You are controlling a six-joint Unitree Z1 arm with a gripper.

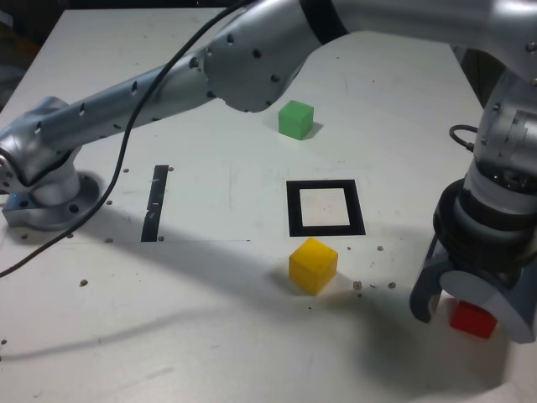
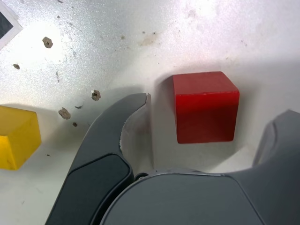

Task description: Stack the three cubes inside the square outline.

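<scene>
Bare worktop point(image 1: 210, 336) lies all round the square outline point(image 1: 325, 208); only the yellow cube point(image 1: 313, 264) (just beside its near edge) crowds it.

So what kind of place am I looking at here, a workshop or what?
Probably a robotics lab test bench: a grey arm is bolted to a scuffed white table, a black tape square outline marks a target, and coloured cubes such as the green cube sit around it.
</scene>
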